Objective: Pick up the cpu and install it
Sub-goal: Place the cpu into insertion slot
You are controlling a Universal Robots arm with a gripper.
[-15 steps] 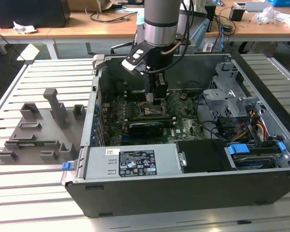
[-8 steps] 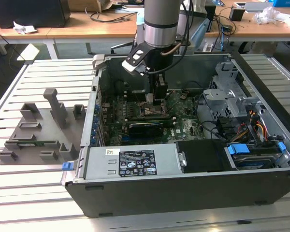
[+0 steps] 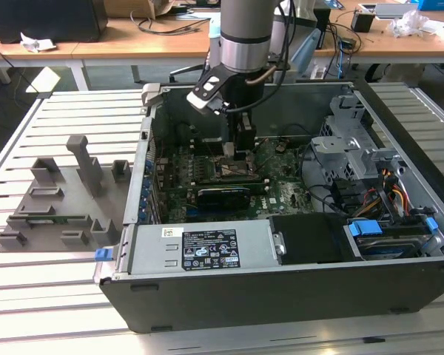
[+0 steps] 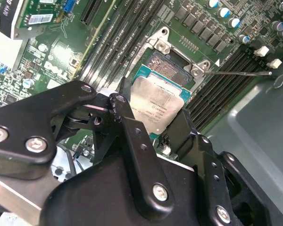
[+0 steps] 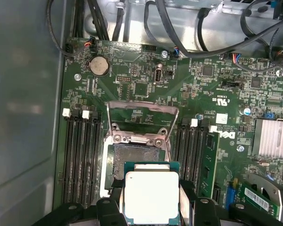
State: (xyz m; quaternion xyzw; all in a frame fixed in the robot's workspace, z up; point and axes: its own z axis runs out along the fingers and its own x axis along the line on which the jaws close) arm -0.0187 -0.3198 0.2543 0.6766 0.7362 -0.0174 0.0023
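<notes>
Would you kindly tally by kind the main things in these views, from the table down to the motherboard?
cpu: 1
open cpu socket: 1
coin cell battery: 1
finned heatsink: 1
computer case: 1
grey fixture tray: 1
Total: 6

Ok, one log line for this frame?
stage: install | gripper: shut on cpu | position: over open socket, inside case | cpu: not yet seated
</notes>
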